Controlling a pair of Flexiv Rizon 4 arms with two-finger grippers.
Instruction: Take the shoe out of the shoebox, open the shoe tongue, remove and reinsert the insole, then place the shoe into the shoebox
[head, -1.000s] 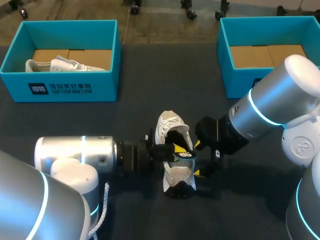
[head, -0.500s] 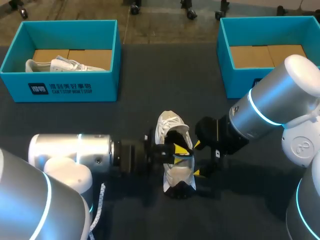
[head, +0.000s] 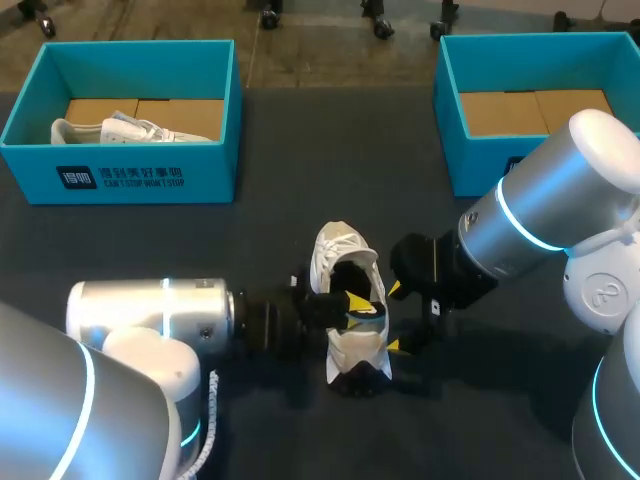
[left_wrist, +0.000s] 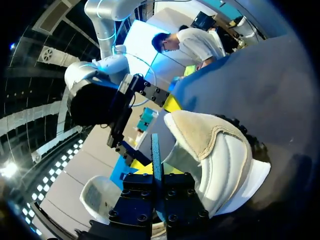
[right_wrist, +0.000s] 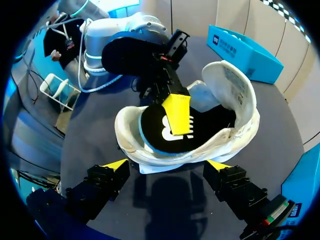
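Two arms meet over a white low-top fabric shoe (head: 347, 352) that rests on the dark counter (head: 300, 180), well apart from both boxes. The shoe sits on its sole with its opening facing up, toe end toward the far side of the counter.

The left gripper (head: 352, 303) comes in from the shoe's left and reaches into the opening. Its fingers are clamped on a black insole (right_wrist: 156, 134) rimmed in teal. In the left wrist view the insole's thin teal edge (left_wrist: 155, 150) runs straight between the two black finger blocks of that gripper (left_wrist: 156, 179). From the right wrist view one yellow fingertip (right_wrist: 177, 115) lies flat on top of the insole. The insole sits partly inside the shoe (right_wrist: 227, 100).

The right gripper (head: 394, 318) is at the shoe's right side with its fingers spread wide. Its two yellow tips stand apart, just beside the sidewall, and hold nothing. In its own wrist view the shoe lies just ahead of that gripper (right_wrist: 165, 167).

A teal cardboard shoebox (head: 210, 175) at the far left holds a second white shoe (head: 130, 130). Another teal shoebox (head: 480, 165) stands at the far right, its brown floor showing.
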